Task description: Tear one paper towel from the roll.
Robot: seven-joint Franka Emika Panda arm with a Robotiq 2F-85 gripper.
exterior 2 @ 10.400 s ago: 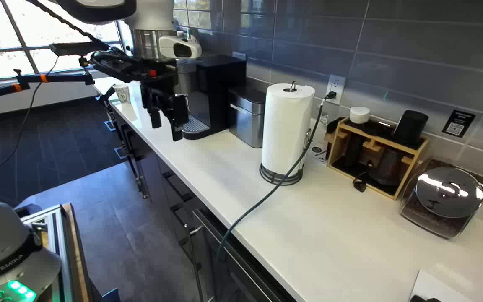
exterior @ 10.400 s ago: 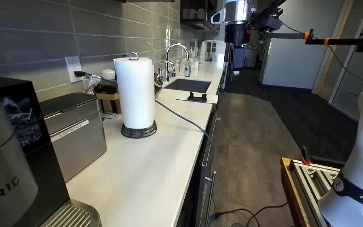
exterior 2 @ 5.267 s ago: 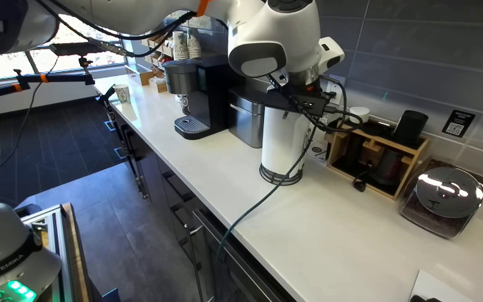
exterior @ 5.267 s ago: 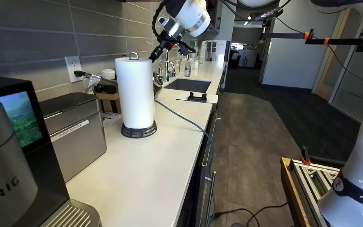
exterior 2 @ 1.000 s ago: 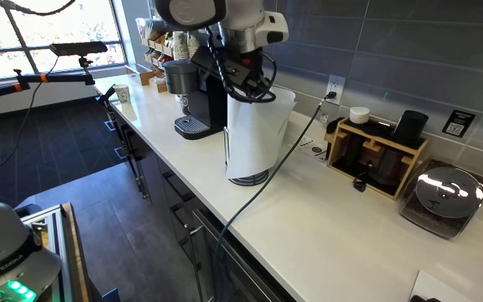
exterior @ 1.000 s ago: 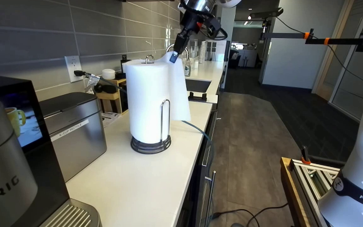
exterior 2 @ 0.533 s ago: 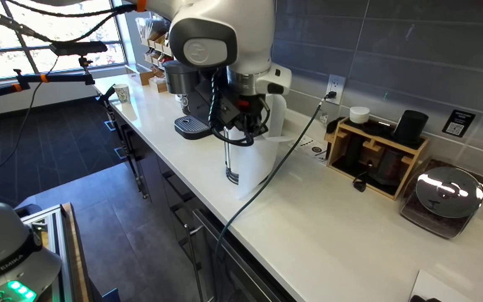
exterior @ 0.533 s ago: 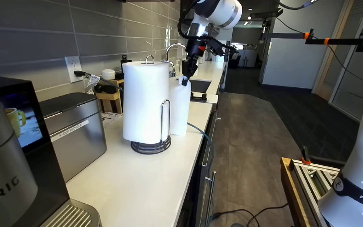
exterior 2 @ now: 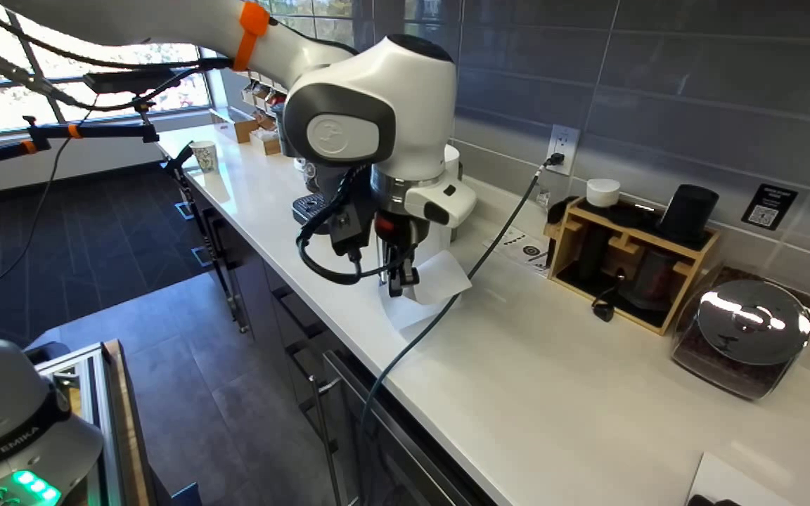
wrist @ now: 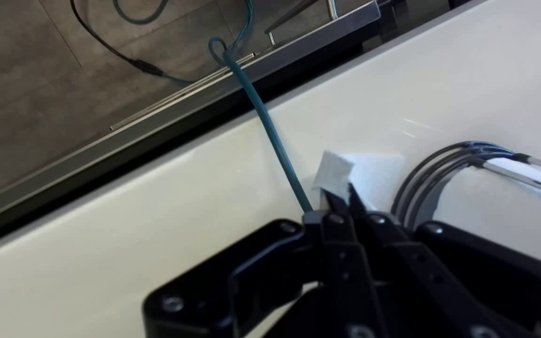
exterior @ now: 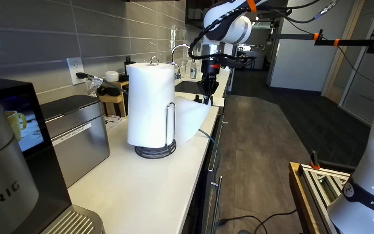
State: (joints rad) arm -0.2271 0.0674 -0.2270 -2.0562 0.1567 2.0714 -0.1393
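Since gripper (exterior: 207,100), pinched on corner of paper towel (exterior: 189,121), dropped lower and farther from roll (exterior: 149,104), paper towel now flares out beside roll. Join to roll hidden; tear unconfirmed. Judged mid-pull; spinning roll could defeat tear.

Draped cord (wrist: 273,135), gap between roll (exterior: 149,107) and bin (exterior: 86,148)

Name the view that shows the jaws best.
The wrist view: it shows the jaws large and close up, nearly together and gripping the paper towel. Both exterior views also show them at the paper towel, but much smaller.
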